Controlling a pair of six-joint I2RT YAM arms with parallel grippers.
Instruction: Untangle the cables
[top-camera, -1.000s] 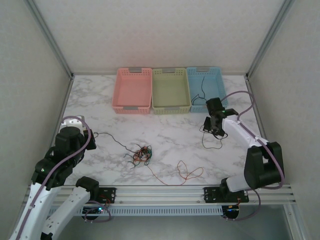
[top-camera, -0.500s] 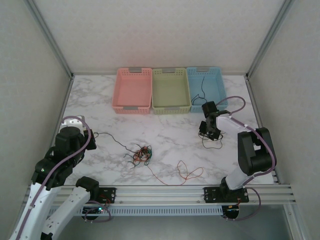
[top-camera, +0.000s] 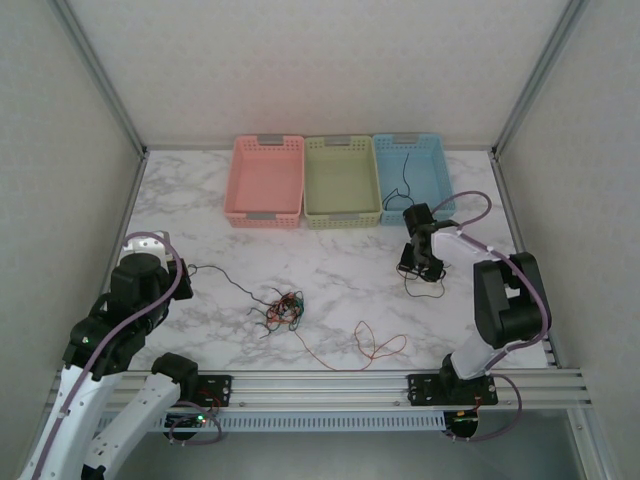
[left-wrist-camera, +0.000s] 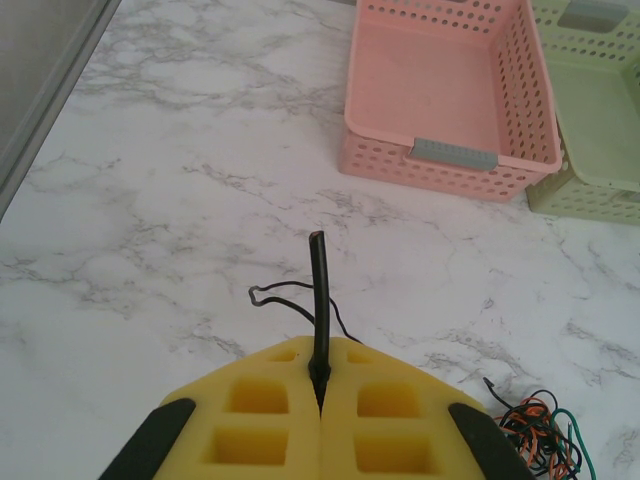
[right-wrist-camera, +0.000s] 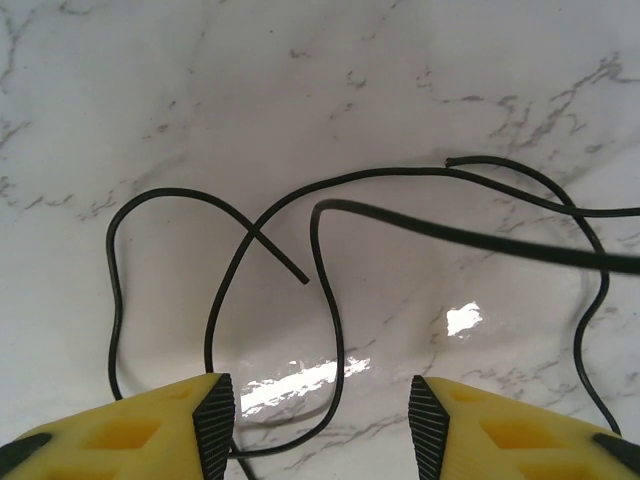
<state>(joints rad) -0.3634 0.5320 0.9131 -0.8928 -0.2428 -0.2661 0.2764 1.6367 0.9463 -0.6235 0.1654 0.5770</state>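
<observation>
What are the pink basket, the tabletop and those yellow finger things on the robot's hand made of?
Pink basket: matte moulded plastic, by its punched-hole walls. Tabletop: grey-veined marble look, glossy from the glare; real stone or printed laminate, I cannot tell. Yellow fingers: probably plastic or firm rubber, matte, with square pockets.

The white marble-patterned table top (top-camera: 340, 270) is lit brightly and evenly from above, and only soft, faint shadows are cast on it. In the right wrist view, two white patches of glare (right-wrist-camera: 460, 320) are seen on the shiny surface. Pale grey shadows are laid beside the thin curly black wire (right-wrist-camera: 215, 300). A stretch of black wire (right-wrist-camera: 540, 248) at the right edge is shown thick and blurred. In the left wrist view, the upright black wire end (left-wrist-camera: 318, 290) is shown a little soft. In the top view, small things are shown grainy.
</observation>
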